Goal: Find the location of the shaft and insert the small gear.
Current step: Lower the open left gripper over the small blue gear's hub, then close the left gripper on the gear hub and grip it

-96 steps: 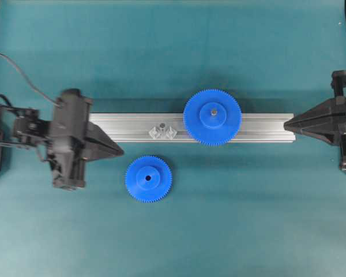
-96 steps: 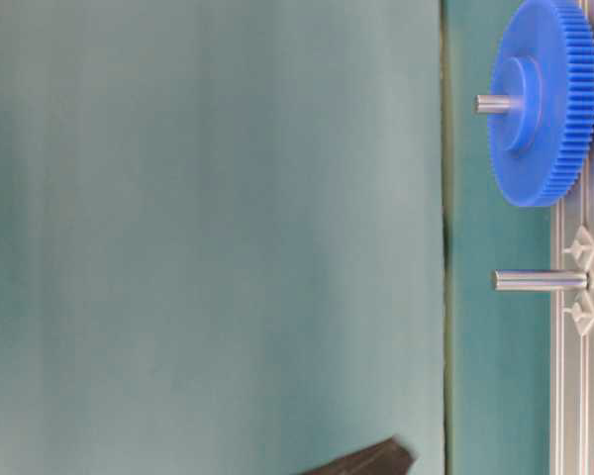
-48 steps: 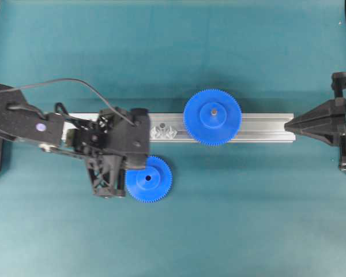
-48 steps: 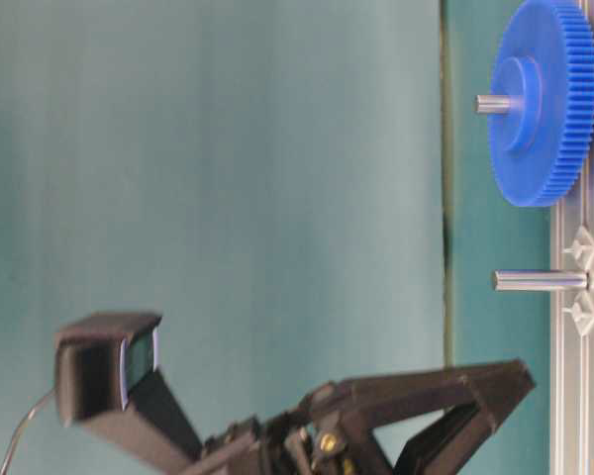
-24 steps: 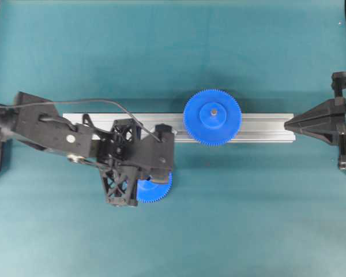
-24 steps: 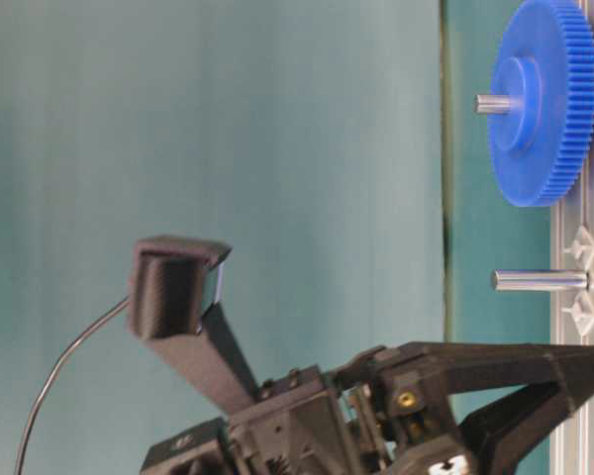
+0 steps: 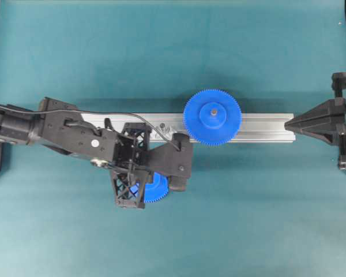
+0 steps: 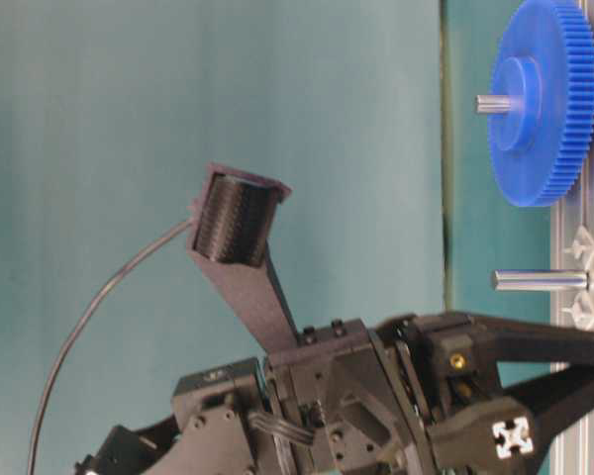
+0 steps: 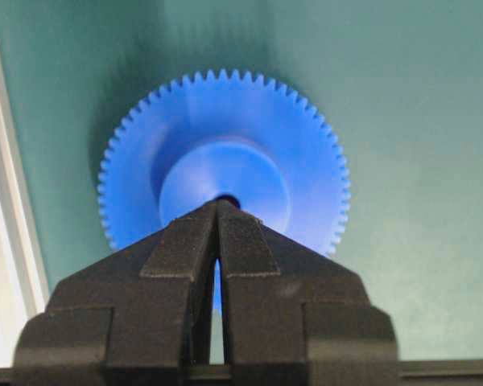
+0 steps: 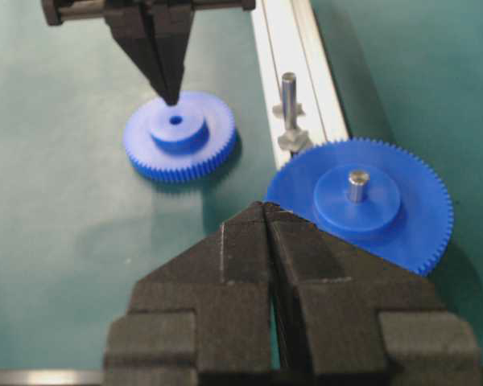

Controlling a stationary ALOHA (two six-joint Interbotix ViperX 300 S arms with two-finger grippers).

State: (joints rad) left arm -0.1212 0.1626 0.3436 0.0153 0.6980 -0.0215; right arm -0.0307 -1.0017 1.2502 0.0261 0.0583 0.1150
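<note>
Small gear (image 10: 179,135) — blue, fine-toothed, round-hubbed

large blue gear (image 7: 212,117) on aluminium rail (image 7: 265,127)

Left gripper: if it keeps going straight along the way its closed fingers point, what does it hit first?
Most likely the small gear: the left gripper points down at its raised hub beside the centre hole. Whether they already touch is unclear.

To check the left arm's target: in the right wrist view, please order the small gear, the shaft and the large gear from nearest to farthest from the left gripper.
From the left gripper:
1. Small gear, directly under the tips.
2. Shaft, on the rail.
3. Large gear, farther along the rail.
</note>
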